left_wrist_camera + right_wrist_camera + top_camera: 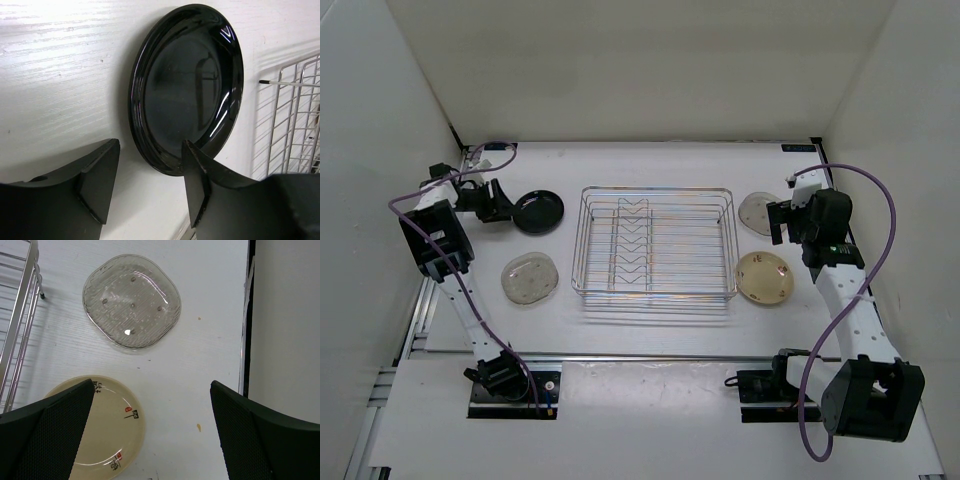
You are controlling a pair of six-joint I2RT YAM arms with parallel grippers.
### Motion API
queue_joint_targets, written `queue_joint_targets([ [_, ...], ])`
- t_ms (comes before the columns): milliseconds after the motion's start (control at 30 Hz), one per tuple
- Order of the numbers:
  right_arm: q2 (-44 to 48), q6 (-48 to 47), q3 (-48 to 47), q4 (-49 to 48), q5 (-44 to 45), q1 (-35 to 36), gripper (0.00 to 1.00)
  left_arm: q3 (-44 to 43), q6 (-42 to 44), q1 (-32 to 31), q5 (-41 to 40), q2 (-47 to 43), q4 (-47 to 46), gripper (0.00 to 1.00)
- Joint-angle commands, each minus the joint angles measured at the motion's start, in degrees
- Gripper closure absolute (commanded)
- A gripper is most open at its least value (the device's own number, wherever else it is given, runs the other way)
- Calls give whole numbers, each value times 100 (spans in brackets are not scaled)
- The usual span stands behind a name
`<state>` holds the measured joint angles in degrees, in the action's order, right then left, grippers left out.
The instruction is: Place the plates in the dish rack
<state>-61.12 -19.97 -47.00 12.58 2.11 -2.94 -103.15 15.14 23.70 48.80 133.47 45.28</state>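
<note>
The glossy black plate (538,211) (187,85) lies flat on the table left of the chrome wire dish rack (655,245) (295,125), which holds nothing. My left gripper (508,207) (150,172) is open at the plate's near rim: one finger (196,175) sits over the rim, the other (100,175) over bare table. A clear plate (529,277) lies nearer on the left. Right of the rack lie another clear plate (757,212) (131,300) and a cream plate (764,278) (107,435). My right gripper (777,222) (152,410) hovers wide open at the right edge of that clear plate, holding nothing.
White walls enclose the table on three sides. A metal rail (244,330) runs along the table's right edge, close to my right gripper. The rack's corner (22,315) shows at the left of the right wrist view.
</note>
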Motion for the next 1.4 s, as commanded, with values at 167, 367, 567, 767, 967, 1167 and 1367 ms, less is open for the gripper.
queue_joint_targets([
  [167, 145, 45, -2, -27, -149, -22, 0, -372, -37, 47, 244, 259, 297, 37],
  [367, 145, 45, -2, -27, -149, -22, 0, -644, -37, 47, 244, 495, 534, 37],
  [567, 197, 45, -2, -27, -149, -22, 0, -697, -37, -6, 192, 627, 640, 41],
  [767, 197, 45, -2, -27, -149, -75, 0, -943, 16, -58, 139, 820, 956, 45],
  [967, 250, 45, -2, -27, -149, -75, 0, -996, 148, -59, 34, 883, 1097, 53],
  [1167, 250, 45, 51, -80, -149, -75, 0, -996, 148, -59, -81, 883, 1150, 57],
  [1367, 303, 45, 51, -80, -202, -128, 0, -882, 148, -112, -380, 769, 1098, 70],
])
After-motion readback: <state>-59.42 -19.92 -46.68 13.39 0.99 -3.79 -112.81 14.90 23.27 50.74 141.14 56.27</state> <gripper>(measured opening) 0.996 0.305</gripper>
